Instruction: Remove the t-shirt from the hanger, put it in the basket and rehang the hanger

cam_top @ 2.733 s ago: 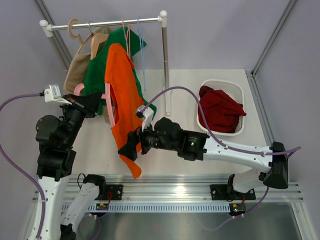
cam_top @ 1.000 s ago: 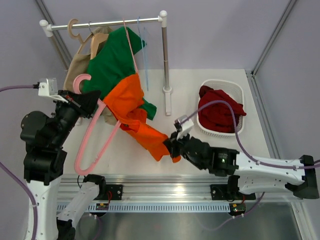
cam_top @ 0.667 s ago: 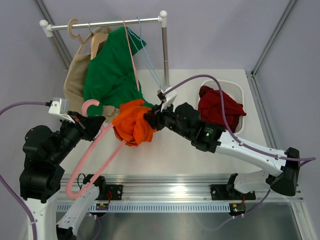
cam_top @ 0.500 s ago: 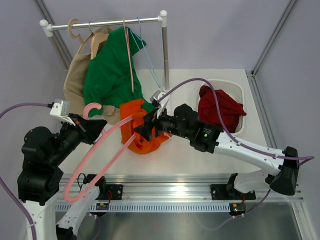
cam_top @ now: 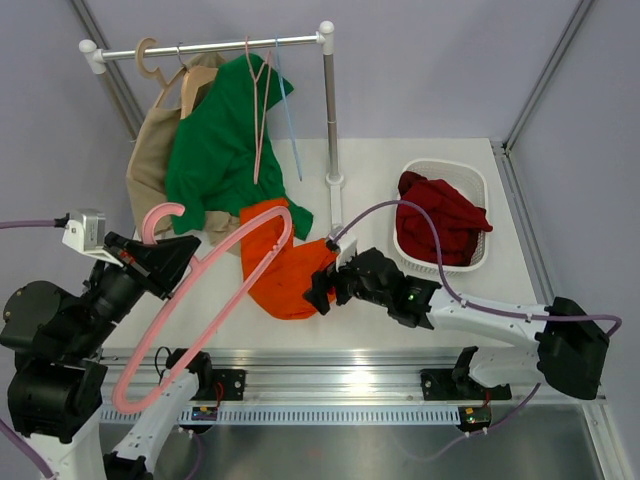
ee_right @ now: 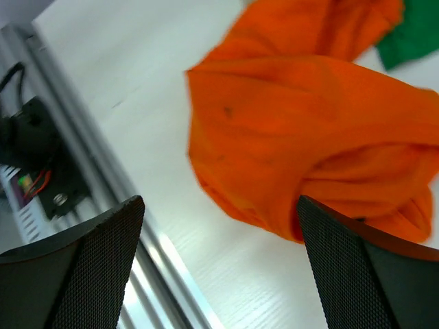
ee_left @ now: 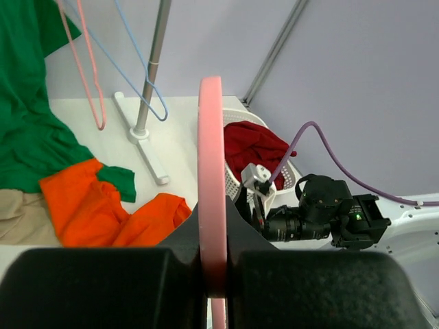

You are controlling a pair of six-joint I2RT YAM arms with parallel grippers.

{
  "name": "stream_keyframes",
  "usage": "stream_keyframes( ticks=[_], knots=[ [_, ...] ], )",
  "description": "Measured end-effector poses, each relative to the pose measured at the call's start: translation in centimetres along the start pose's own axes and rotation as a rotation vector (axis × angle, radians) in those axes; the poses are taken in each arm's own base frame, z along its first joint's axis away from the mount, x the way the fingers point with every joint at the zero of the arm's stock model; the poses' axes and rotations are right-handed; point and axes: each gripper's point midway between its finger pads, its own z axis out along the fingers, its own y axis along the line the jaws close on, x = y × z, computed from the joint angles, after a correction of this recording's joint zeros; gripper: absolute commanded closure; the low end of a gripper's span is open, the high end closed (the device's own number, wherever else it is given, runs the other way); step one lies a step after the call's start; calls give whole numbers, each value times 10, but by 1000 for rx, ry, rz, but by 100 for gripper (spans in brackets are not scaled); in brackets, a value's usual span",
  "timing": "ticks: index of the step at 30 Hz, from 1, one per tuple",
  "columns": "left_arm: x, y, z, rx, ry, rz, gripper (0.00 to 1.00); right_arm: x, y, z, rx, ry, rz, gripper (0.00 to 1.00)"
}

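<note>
Left gripper [cam_top: 165,262]: is squeezing tight on the hanger [ee_left: 211,171], holding it up in the air.
Right gripper [cam_top: 318,290]: is hanging wide open just over the t-shirt [cam_top: 285,275], holding nothing.
T-shirt: is lying in a heap on the table [cam_top: 400,170].

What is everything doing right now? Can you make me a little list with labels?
t-shirt: orange, crumpled on the table
hanger: pink, far end lying over the t-shirt; cannot tell if it is inside
left gripper: shut on the hanger
right gripper: open at the t-shirt's edge, gripping nothing
rack: green shirt hanging on it
basket: holds a dark red garment
</note>
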Motion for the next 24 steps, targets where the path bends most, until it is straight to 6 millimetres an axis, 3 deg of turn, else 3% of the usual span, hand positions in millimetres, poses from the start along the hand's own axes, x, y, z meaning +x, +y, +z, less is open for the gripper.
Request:
stream_keyframes(
  ticks=[3, 8, 13, 18, 19, 20, 21, 22, 23, 24],
  knots=[
    [6, 11, 1, -45, -4, -5, 100, 5, -36, 12, 145, 4, 90, 1],
    [9, 26, 3, -110, -19, -2, 100, 10, -61, 75, 290, 91, 99, 1],
    [2, 38, 1, -171, -63, 24, 100, 28, -41, 126, 290, 191, 19, 1],
    [-1, 44, -6, -209, -103, 42, 100, 74, -34, 132, 307, 314, -20, 4],
    [0, 45, -7, -215, -106, 45, 100, 80, -36, 131, 316, 328, -21, 14],
    [1, 46, -7, -220, -106, 46, 100, 84, -38, 131, 329, 335, -23, 31],
    [1, 48, -7, -225, -107, 47, 100, 87, -41, 129, 343, 337, -22, 68],
    [3, 50, -7, -231, -105, 47, 100, 89, -45, 128, 361, 338, -23, 89],
    [5, 52, -6, -237, -103, 47, 100, 91, -47, 126, 374, 338, -18, 100],
    [7, 54, -6, -242, -98, 48, 100, 92, -49, 124, 385, 331, -8, 100]
  ],
)
